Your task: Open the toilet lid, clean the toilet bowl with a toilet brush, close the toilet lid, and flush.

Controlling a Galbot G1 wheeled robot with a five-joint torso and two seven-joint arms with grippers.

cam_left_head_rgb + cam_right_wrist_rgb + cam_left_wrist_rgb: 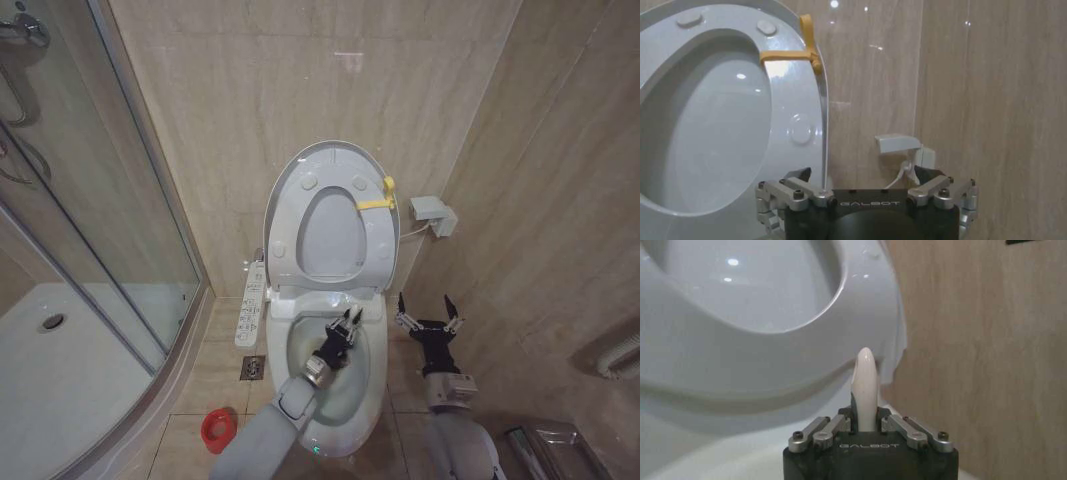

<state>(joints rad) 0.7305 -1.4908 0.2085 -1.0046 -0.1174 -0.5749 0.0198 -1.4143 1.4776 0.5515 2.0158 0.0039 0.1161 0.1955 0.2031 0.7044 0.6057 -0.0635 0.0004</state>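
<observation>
Raised upright against the tiled wall (420, 90): the toilet lid (372, 160), with the ring seat (285, 215) folded up against it and bound by a yellow strap (376, 203).

Below, open and exposed: the toilet bowl (372, 345), on the bathroom floor (215, 375) beside the glass shower enclosure (90, 250).

Over the bowl's middle: the left gripper (346, 327), fingers (829, 428) pinched tight on the white handle of the toilet brush (865, 385), the handle's rounded tip rising between them toward the seat in the left wrist view; bristle head hidden.

Just beside the bowl's right rim, above the floor: the right gripper (428, 316), fingers (795, 191) spread wide, grasping nothing.

Along the bowl's left edge: the button-covered control panel (251, 305).

On the floor near the shower's curved base: the red brush holder (217, 430), well apart from the brush.

On the right wall beside the lid: a white wall socket (433, 214).
</observation>
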